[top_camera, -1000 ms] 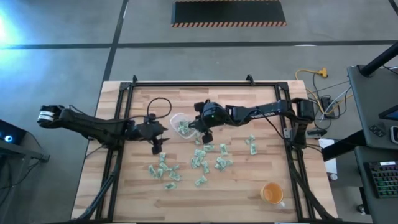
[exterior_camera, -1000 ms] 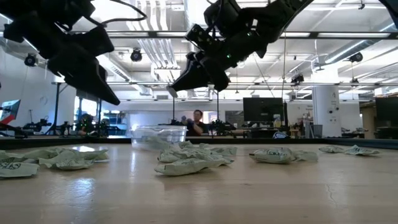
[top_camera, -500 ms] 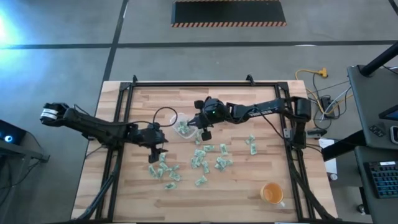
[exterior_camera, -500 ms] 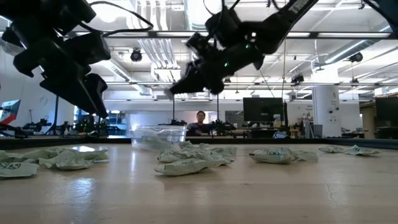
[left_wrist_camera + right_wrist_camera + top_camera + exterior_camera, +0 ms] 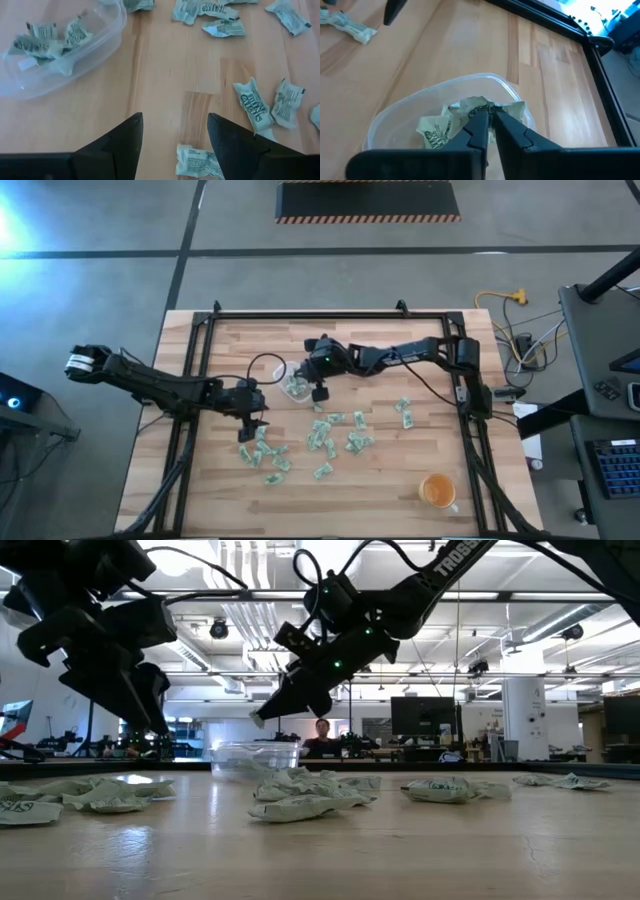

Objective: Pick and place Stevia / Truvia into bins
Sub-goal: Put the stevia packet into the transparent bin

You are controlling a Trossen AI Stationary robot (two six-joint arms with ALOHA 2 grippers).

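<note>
Shifted leftward to hang over tub (image 5: 395,120) with right gripper (image 5: 489,114) pinched nearly closed, left gripper (image 5: 172,120) splayed above packets (image 5: 252,102): drop-off stage.

I read "TROSS" in white letters on dark right arm link (image 5: 456,557), low view. Small pale green-and-white paper packets (image 5: 254,104) carry dark print, too blurred for me to read.
</note>
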